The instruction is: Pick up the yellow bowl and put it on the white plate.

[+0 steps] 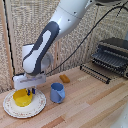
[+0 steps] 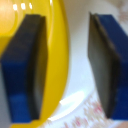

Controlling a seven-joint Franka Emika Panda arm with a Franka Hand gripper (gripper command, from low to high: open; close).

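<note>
Yellow plastic, the bowl (image 1: 21, 97) sits on the white plate (image 1: 38, 107) at the exterior view's left, its rim between the spread blue fingers (image 2: 24, 70) of the gripper (image 1: 31, 91), jaws apart and not pinching, apparently releasing it there.

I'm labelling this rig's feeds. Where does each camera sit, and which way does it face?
Exterior view: off the arm, facing the wooden table; shows the arm and gripper over the yellow bowl on the white plate.
Wrist view: on the wrist, facing down between blue fingers.
Shared: bowl, plate, gripper.
</note>
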